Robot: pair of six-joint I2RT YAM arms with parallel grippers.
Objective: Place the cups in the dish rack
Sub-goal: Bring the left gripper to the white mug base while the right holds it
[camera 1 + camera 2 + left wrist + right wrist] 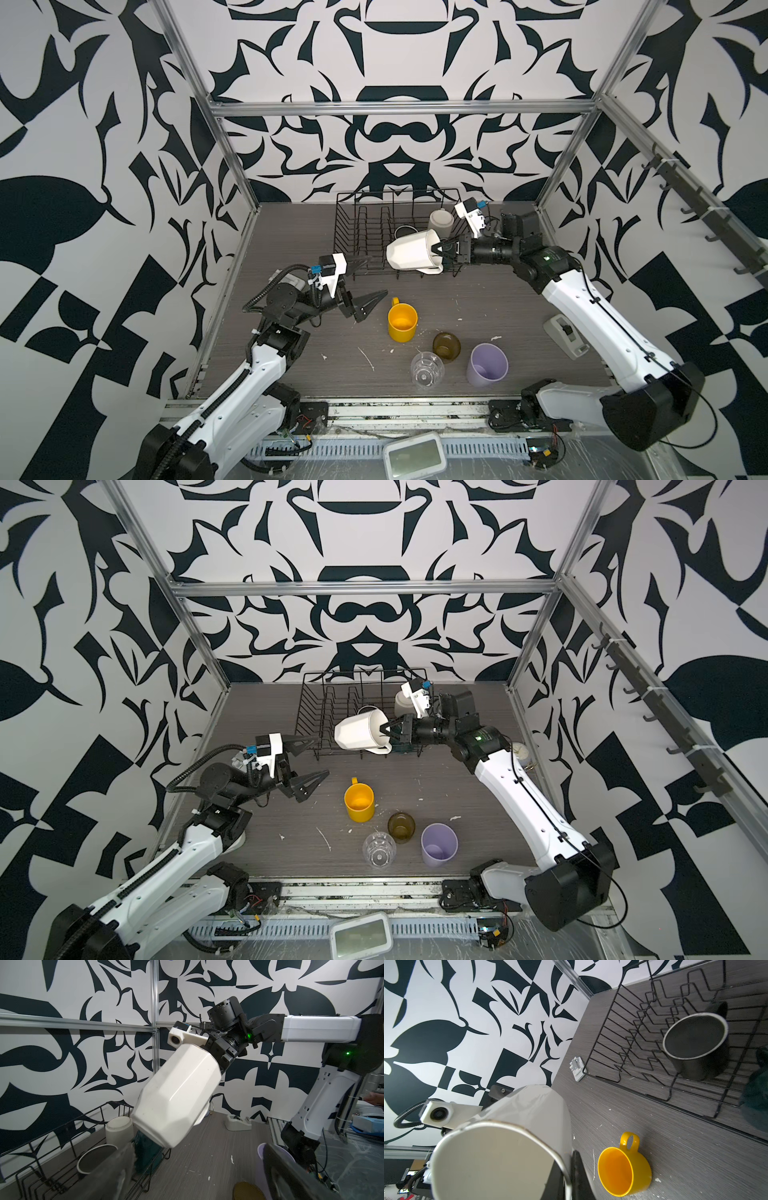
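Observation:
My right gripper (436,249) (566,1169) is shut on the rim of the faceted white mug (411,251) (359,731) (176,1097), which hangs tilted over the front edge of the black wire dish rack (361,232) (633,1043). In the rack stand a black mug (695,1043), a pale cup (440,222) and a teal mug (145,1153). On the table stand a yellow mug (402,322), an amber glass (446,346), a clear glass (427,370) and a lilac tumbler (487,365). My left gripper (376,276) (199,1178) is open and empty, left of the rack's front corner.
A grey tape dispenser (567,334) lies at the right edge under my right arm. A white square clock (413,459) sits on the front rail. A round clock (521,752) shows behind my right arm. Metal frame posts (232,158) bound the table.

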